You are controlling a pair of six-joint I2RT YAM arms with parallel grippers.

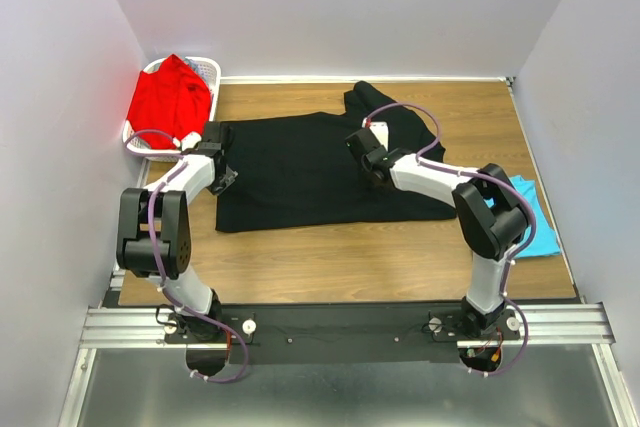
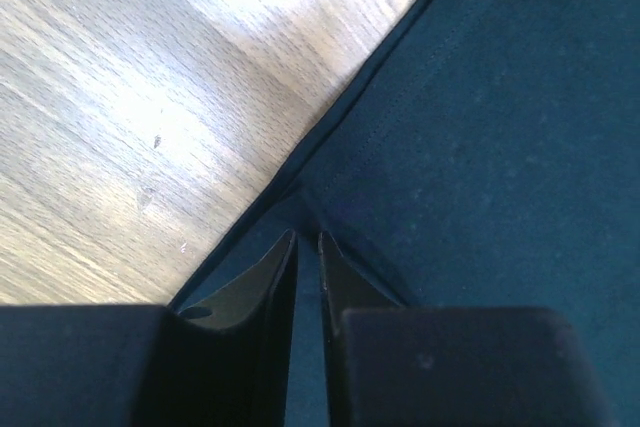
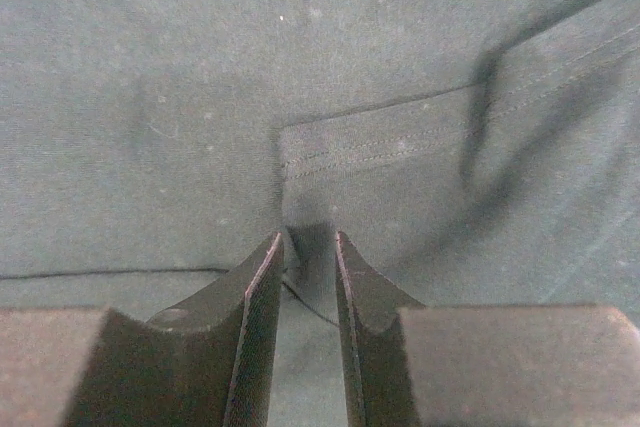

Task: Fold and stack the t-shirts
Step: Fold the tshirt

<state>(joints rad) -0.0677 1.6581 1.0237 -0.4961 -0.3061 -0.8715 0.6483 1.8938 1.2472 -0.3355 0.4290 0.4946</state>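
The large black t-shirt (image 1: 300, 172) lies spread flat across the middle of the wooden table (image 1: 350, 267). At the shirt's left edge, my left gripper (image 1: 226, 177) has its jaws drawn close on the hem. In the left wrist view the cloth (image 2: 480, 127) creases up into that gripper (image 2: 308, 237). Near the shirt's upper right part, my right gripper (image 1: 360, 145) is part open over a small fold beside a stitched hem (image 3: 380, 147). Cloth (image 3: 200, 97) bunches between the tips of the right gripper (image 3: 307, 237). The red t-shirt (image 1: 170, 102) sits in the basket. The turquoise t-shirt (image 1: 535, 222) lies at the right.
The white lattice basket (image 1: 207, 71) stands at the back left corner. White walls close in the table on three sides. Bare wood (image 2: 150, 97) shows left of the black shirt and in front of it.
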